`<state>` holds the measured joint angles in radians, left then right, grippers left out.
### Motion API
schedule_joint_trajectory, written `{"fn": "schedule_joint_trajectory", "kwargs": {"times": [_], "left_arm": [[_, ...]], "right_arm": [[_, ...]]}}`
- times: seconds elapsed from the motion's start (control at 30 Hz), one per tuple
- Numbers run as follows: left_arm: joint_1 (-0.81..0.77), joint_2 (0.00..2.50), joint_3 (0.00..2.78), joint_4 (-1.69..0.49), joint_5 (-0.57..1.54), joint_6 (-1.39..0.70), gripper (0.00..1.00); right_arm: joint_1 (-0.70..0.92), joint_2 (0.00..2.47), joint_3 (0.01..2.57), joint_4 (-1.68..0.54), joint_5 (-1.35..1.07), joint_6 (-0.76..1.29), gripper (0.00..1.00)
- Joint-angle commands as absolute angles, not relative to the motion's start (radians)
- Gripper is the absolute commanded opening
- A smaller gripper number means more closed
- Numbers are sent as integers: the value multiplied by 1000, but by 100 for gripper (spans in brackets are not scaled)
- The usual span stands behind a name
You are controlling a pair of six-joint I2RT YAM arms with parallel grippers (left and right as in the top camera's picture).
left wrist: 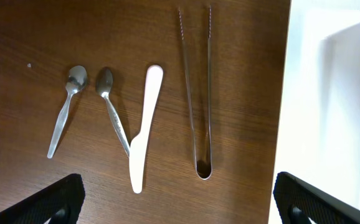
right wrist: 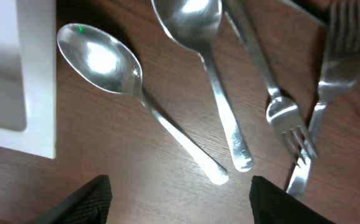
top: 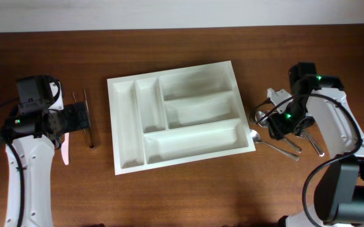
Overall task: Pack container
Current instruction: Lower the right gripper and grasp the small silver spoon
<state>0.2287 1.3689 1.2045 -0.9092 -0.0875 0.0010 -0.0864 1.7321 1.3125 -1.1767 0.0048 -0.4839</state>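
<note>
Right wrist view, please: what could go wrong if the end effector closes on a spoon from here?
1. The open right end effector could catch both the left spoon and the middle spoon, whose handle ends lie close together.
2. The crossed forks lie just beside them and might get dragged.
3. The container edge sits near the left spoon's bowl and could block a finger.

Even bright light; spoons glare, slightly blurred.
</note>
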Motion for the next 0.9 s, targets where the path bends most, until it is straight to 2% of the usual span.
{"fn": "schedule_joint_trajectory", "kwargs": {"times": [0.0,0.27,0.43,0.63,0.87], "left_arm": [[234,1372,1226,-910,-102,16,99],[234,1372,1226,-910,-102,16,99],[234,1372,1226,-910,-102,16,99],[234,1372,1226,-910,-102,16,99],[234,1372,1226,-910,-102,16,99]], "right_arm": [[-46,1731,1258,-1152,29,-521,69],[-23,1742,1159,-1045,64,-516,69],[-23,1758,1118,-992,52,-485,63],[-18,1771,1071,-928,39,-473,61],[-18,1776,1024,-838,38,-462,55]]}}
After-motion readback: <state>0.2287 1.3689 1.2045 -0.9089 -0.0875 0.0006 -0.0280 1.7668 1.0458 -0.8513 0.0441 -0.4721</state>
